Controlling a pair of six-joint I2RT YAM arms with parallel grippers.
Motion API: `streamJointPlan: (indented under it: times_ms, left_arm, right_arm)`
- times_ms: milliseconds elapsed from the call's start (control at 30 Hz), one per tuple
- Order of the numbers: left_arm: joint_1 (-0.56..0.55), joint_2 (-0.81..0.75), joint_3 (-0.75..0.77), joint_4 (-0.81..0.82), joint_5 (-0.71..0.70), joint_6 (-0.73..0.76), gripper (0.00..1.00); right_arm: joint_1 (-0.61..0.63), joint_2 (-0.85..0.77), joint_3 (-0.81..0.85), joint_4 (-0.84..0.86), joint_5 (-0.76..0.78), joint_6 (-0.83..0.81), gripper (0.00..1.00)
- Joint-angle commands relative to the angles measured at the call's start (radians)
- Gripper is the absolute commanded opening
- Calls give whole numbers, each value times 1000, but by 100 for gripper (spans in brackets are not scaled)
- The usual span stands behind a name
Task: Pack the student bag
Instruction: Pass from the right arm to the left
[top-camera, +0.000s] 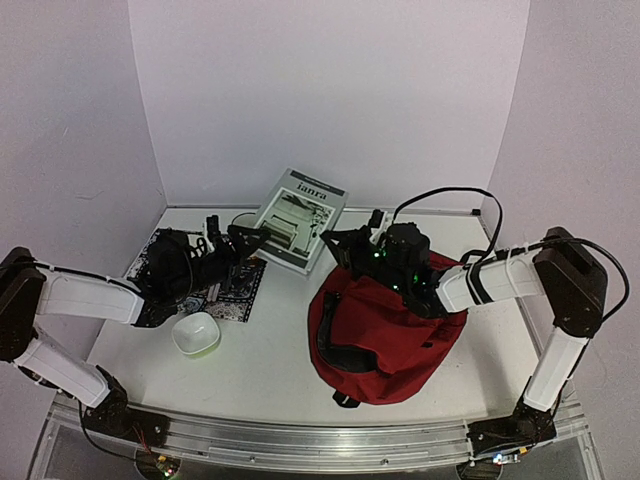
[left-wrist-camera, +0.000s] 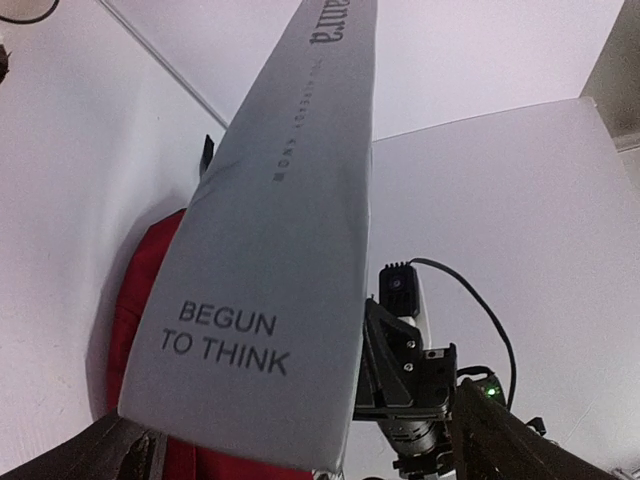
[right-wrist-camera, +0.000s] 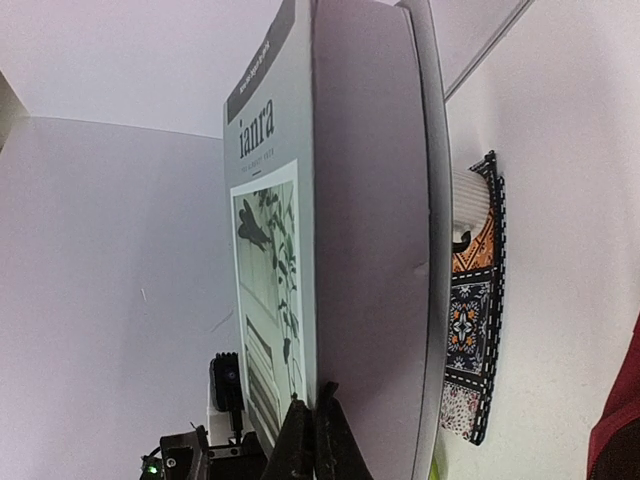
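Note:
The dark red student bag (top-camera: 385, 335) lies on the table at the right, under my right arm; its edge also shows in the left wrist view (left-wrist-camera: 150, 270) and the right wrist view (right-wrist-camera: 620, 420). A grey book (top-camera: 300, 218) titled "ianra" hangs tilted above the table at the back middle. My right gripper (top-camera: 333, 243) is shut on the book's right edge, with its fingers (right-wrist-camera: 310, 435) pinching the front cover. My left gripper (top-camera: 248, 248) is at the book's left corner with its jaws wide apart. One finger (left-wrist-camera: 100, 450) lies under the back cover (left-wrist-camera: 270, 280); the other (left-wrist-camera: 520, 440) stands clear.
A white bowl (top-camera: 196, 333) sits at the front left. A patterned cloth (top-camera: 235, 290) lies under my left gripper and shows in the right wrist view (right-wrist-camera: 475, 310). White walls close the back and sides. The table's near edge has a metal rail (top-camera: 300, 435).

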Motion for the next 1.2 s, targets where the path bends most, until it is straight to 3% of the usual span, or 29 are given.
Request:
streamJointPlan:
  times_ms: [0, 233, 533, 733, 967, 1167]
  left_arm:
    - [-2, 0, -26, 137, -91, -53, 99]
    - [0, 80, -56, 310, -136, -121, 92]
    - [0, 187, -71, 573, -140, -134, 75]
    - [9, 185, -71, 590, -149, -123, 64]
    - [17, 174, -86, 590, -140, -130, 45]
    - [42, 168, -117, 590, -134, -141, 39]
  right_arm:
    - [15, -45, 42, 135, 24, 4, 0]
    - [29, -51, 32, 161, 23, 21, 0]
    - [43, -54, 1, 178, 25, 32, 0]
    - [59, -45, -23, 180, 21, 39, 0]
    - [61, -52, -46, 178, 28, -2, 0]
    - [61, -93, -40, 34, 16, -109, 14]
